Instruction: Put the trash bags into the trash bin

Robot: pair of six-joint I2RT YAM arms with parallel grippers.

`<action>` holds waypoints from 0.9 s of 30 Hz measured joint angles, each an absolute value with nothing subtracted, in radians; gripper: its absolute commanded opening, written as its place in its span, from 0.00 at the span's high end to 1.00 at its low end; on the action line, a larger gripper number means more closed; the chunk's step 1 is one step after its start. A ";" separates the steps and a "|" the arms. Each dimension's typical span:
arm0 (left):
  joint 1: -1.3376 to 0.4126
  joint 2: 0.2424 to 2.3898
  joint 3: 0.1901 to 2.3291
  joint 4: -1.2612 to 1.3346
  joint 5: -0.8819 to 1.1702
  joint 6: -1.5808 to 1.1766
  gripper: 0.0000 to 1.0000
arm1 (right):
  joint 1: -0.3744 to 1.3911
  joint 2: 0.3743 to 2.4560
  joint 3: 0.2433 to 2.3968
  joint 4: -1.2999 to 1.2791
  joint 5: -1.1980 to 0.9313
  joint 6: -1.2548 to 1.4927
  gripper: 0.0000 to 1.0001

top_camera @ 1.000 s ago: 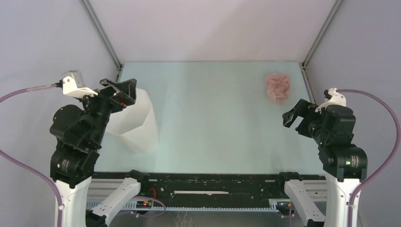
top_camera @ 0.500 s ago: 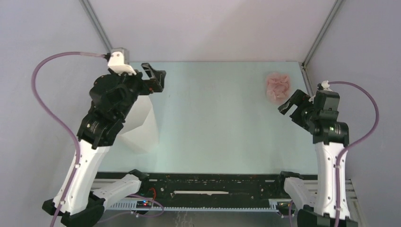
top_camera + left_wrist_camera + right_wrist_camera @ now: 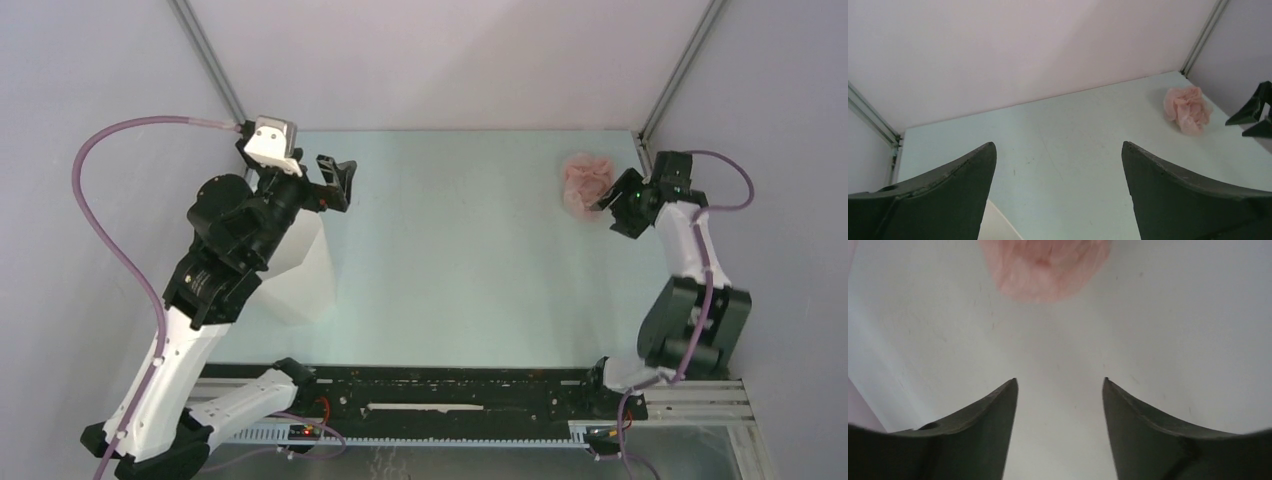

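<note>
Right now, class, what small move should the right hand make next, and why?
Probably ease the right hand forward until the crumpled pink bag sits between its fingers. They stand apart and empty, and the bag lies just ahead on the table, untouched.

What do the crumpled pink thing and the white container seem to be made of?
The pink bag looks like thin plastic film, perhaps slightly glossy: it is bunched into soft, fine wrinkles. The bin looks like hard white plastic, probably matt: flat, sharp-edged facets that hold their shape.
</note>
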State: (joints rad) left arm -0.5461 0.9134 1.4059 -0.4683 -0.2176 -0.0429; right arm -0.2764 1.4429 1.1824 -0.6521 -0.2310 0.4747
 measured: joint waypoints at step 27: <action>-0.572 0.928 1.420 -0.512 -0.241 0.062 0.00 | -0.405 2.097 1.630 -0.466 -0.424 0.347 0.55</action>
